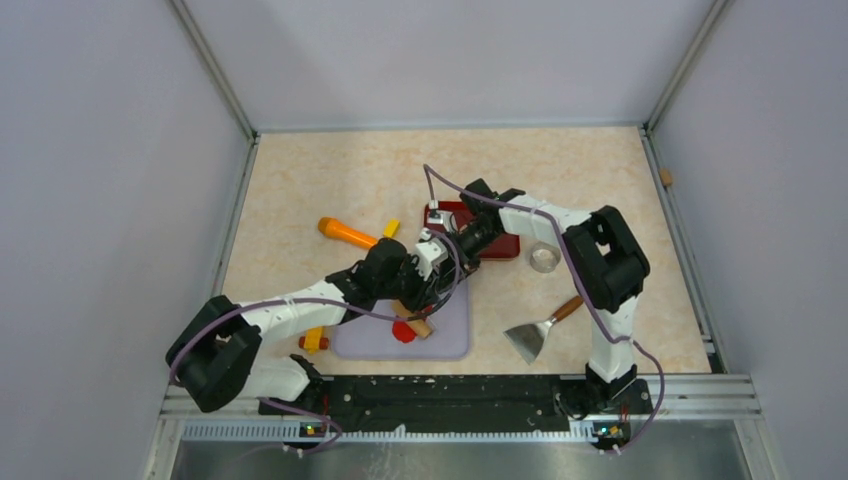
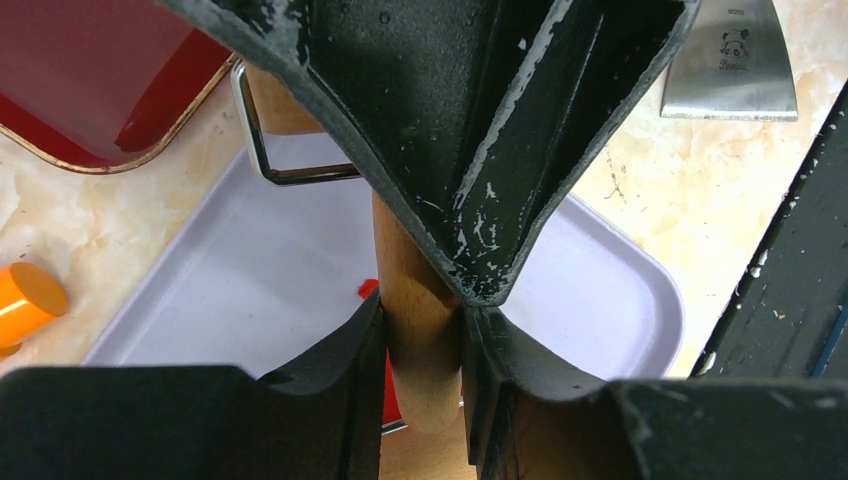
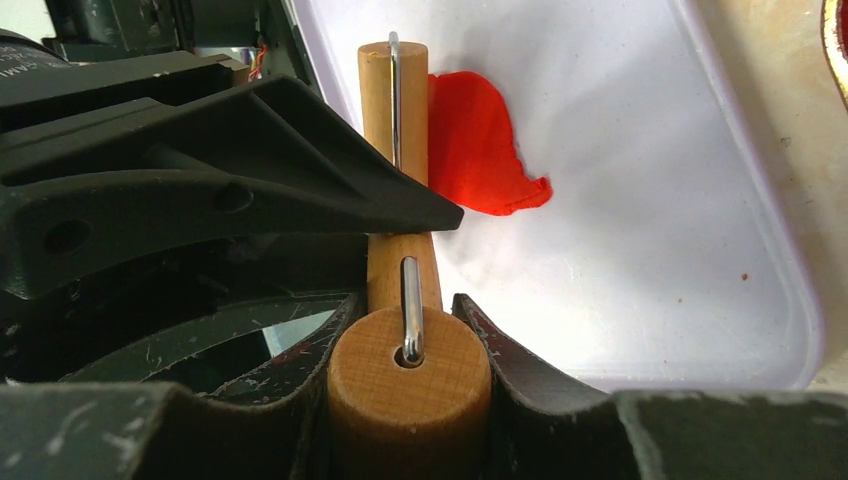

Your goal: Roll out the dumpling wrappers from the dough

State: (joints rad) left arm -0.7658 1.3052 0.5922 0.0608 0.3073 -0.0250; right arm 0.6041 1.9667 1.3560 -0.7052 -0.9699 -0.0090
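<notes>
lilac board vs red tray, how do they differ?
Colour: the lilac board is pale and plain; the red tray is dark with a gold-coloured rim. Place: the board lies nearer the robot, the tray farther back. Load: the board carries the dough; none shows on the tray. Both are flat rounded rectangles.

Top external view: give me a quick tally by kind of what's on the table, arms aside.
Boards and trays: 2 (lilac board, red tray)
Rollers and rods: 2 (wooden roller, orange rod)
Metal tools: 2 (scraper, ring cutter)
Dough: 1 (red dough)
Small pieces: 2 (yellow piece, yellow-and-red piece)
Total: 9
</notes>
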